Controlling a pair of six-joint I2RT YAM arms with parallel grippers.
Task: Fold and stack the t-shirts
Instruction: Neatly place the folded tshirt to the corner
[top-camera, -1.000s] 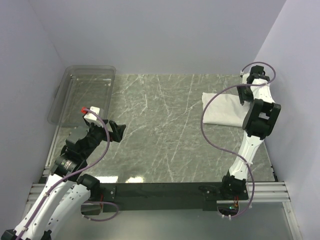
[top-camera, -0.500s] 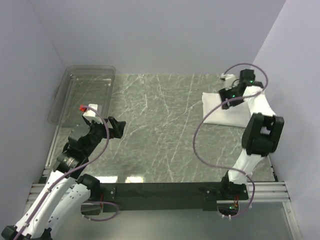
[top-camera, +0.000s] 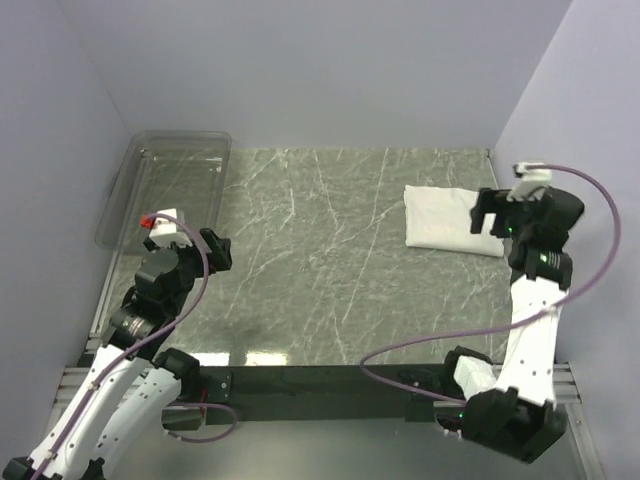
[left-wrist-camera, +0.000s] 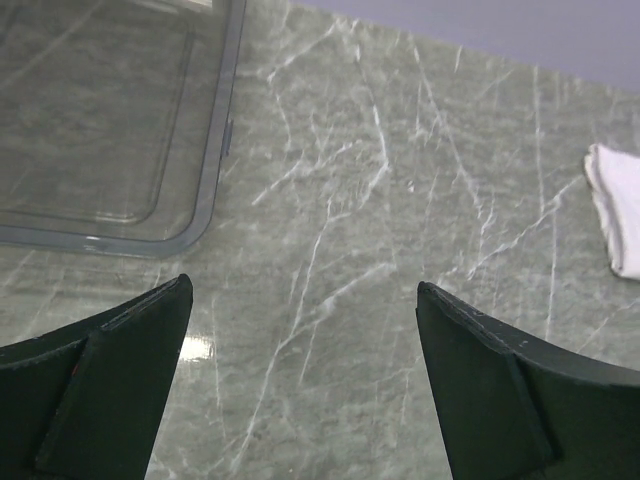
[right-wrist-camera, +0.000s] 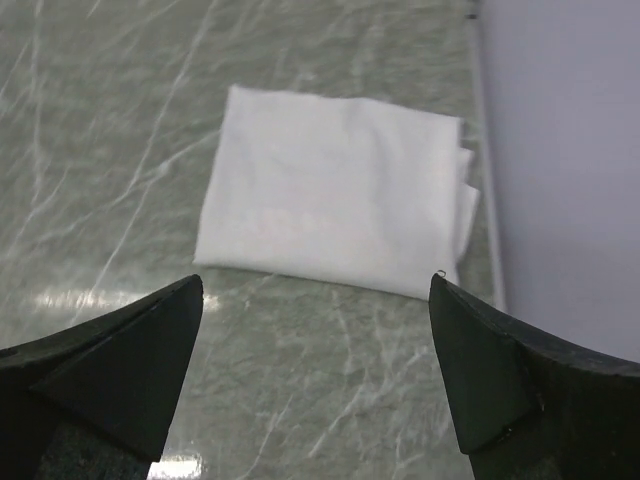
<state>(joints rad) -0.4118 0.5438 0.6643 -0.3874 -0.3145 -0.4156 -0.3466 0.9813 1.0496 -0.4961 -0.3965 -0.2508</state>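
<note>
One white t-shirt (top-camera: 445, 220) lies folded in a flat rectangle at the table's far right, close to the right wall. In the right wrist view the t-shirt (right-wrist-camera: 335, 205) rests just beyond my right gripper (right-wrist-camera: 315, 290), whose jaws stand wide open over bare table with nothing between them. From above, the right gripper (top-camera: 488, 213) hovers at the shirt's right end. My left gripper (top-camera: 222, 250) is open and empty at the left, far from the shirt. The left wrist view shows the left gripper (left-wrist-camera: 303, 285) above bare marble, and the t-shirt (left-wrist-camera: 615, 215) only at the right edge.
A clear plastic bin (top-camera: 165, 185) stands at the far left; its rim (left-wrist-camera: 215, 150) shows just ahead and left of the left gripper. Walls close in the table on the left, back and right. The right arm's purple cable (top-camera: 590, 270) loops over the near right.
The right arm has lifted off the folded shirt and swung back toward the right wall, its jaws opening wide. The left arm has drawn back slightly to the left.
</note>
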